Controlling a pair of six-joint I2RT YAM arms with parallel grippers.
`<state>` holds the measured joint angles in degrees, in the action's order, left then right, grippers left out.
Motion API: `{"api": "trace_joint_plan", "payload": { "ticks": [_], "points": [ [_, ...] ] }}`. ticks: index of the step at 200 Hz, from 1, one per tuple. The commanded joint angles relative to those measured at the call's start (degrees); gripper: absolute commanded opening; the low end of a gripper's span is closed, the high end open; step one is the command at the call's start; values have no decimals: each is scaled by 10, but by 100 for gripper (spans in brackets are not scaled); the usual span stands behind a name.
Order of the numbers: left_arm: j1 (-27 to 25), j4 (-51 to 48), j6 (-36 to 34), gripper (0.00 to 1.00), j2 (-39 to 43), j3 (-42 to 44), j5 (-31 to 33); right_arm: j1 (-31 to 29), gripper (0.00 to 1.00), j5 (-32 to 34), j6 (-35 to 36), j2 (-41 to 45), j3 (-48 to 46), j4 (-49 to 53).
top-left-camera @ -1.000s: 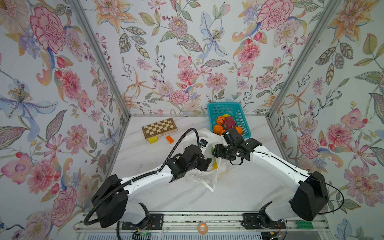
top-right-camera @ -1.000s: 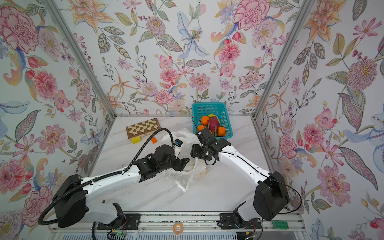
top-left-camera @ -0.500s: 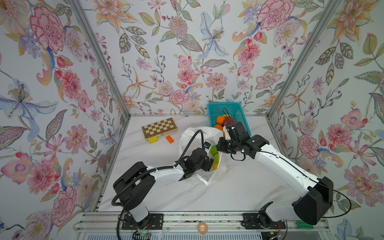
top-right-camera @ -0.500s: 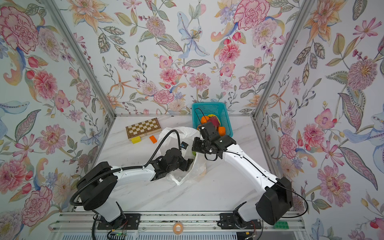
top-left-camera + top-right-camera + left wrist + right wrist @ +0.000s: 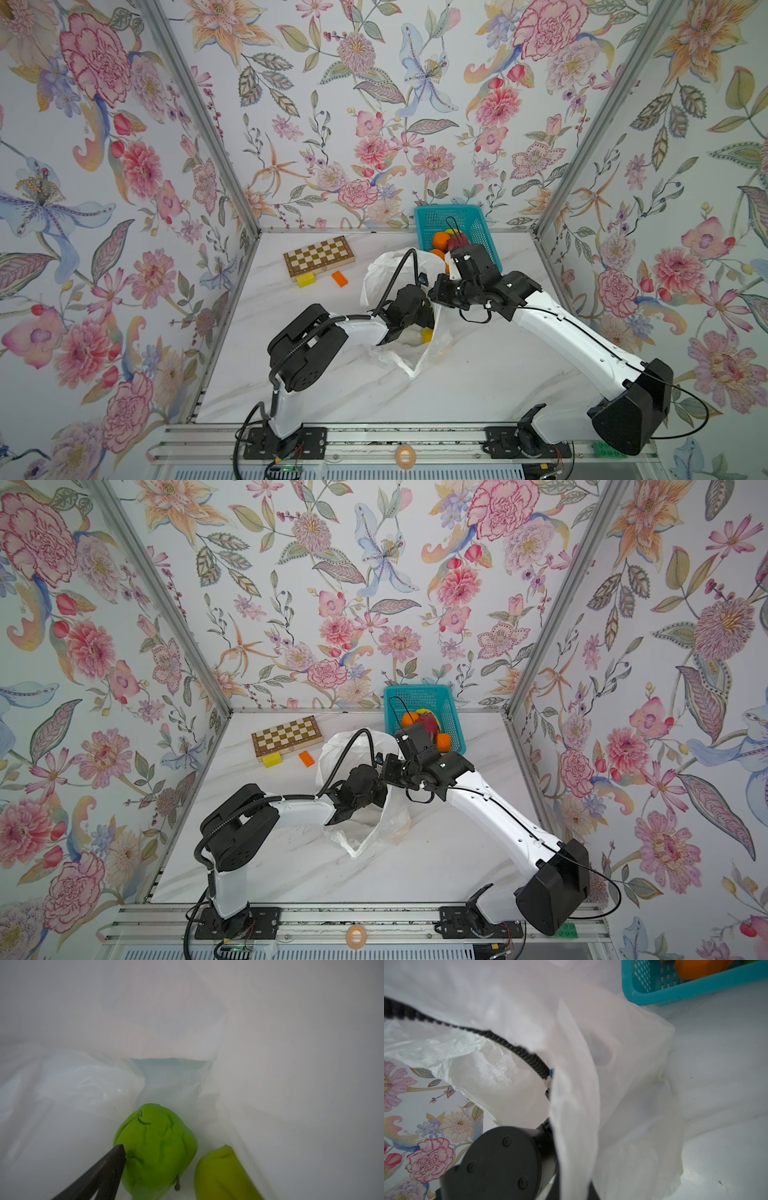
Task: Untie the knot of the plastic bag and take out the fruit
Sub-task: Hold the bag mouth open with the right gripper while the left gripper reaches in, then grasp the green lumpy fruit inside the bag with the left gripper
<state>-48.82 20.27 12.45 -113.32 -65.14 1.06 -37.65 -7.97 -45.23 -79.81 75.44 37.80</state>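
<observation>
As I judge it, the step in hand is to take a fruit out of the bag (image 5: 405,357). No knot shows in any view and the bag's mouth stands open, so the untying seems done. The bag lies on the table (image 5: 478,374), just beside the basket (image 5: 478,228).

The left gripper (image 5: 417,313) is inside the bag with its jaws apart. One finger (image 5: 104,1172) touches the side of a green fruit (image 5: 158,1147). The other finger is hidden, so I cannot tell if the fruit sits between them. The right gripper (image 5: 434,291) is closed at the bag's rim and seems to pinch the film there, though only its fingertips show.

To do this well, the left jaws should go around the widest part of the green fruit, with no film caught under a finger. They should close gently, because the round skin can slip. The right gripper should hold the rim high, so the mouth is wide when the fruit comes out.

Only the left wrist view shows the inside of the bag: the green fruit and a yellow-green fruit (image 5: 220,1174) just beside it. In both top views only a bit of yellow shows in the mouth, but they do show the oranges (image 5: 440,240) lying in the basket. The right wrist view shows the raised rim and a corner of the basket, but no fruit in the bag.
</observation>
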Motion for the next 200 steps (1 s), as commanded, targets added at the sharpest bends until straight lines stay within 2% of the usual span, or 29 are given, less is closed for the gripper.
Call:
{"api": "trace_joint_plan", "payload": {
  "ticks": [1,50,77,101,129,200],
  "points": [
    [6,-15,-12,98,-40,-34,-22,-7,3,-1,-14,5,17,-6],
    [10,-40,0,77,-65,-48,-33,-11,3,7,-21,15,10,-6],
    [9,-60,-1,62,-63,-45,-18,-10,4,12,-24,19,4,-6],
    [9,-65,-12,55,-53,-38,-13,-7,6,12,-28,19,-1,-6],
    [9,-53,-19,50,-25,-17,-12,-1,7,13,-33,23,-11,-6],
    [7,-2,-39,48,72,50,-18,40,9,14,-38,64,-79,-10]
  ]
}}
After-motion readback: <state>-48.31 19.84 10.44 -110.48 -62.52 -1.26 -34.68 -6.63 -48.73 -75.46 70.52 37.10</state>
